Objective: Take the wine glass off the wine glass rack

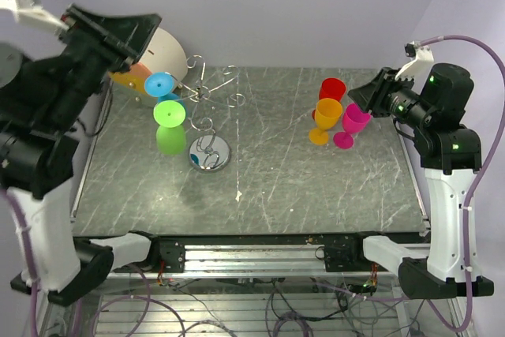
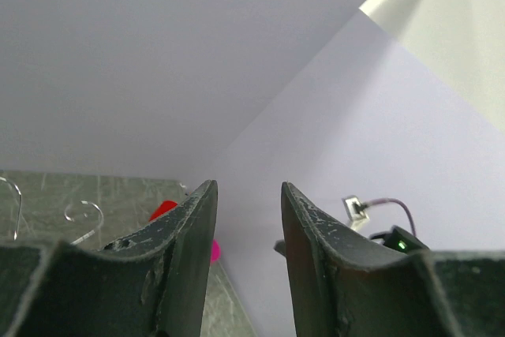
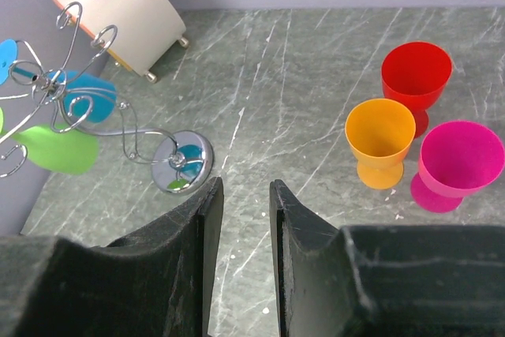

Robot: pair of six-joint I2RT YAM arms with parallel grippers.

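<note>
The silver wire wine glass rack (image 1: pixel 207 108) stands left of the table's middle on a shiny round base (image 1: pixel 210 154). A blue wine glass (image 1: pixel 160 84) and a green wine glass (image 1: pixel 169 114) hang upside down from its left hooks. The right wrist view also shows the rack (image 3: pixel 130 136), the blue glass (image 3: pixel 88 96) and the green glass (image 3: pixel 57 150). My left gripper (image 1: pixel 151 23) is raised high at the far left, open and empty (image 2: pixel 248 195). My right gripper (image 1: pixel 355 95) hovers at the right, open and empty (image 3: pixel 245 187).
A red glass (image 1: pixel 332 90), an orange glass (image 1: pixel 327 118) and a pink glass (image 1: pixel 353 125) stand upright at the right, just below my right gripper. A beige-and-orange cylinder (image 1: pixel 162 54) lies behind the rack at the back left. Walls close the back and sides.
</note>
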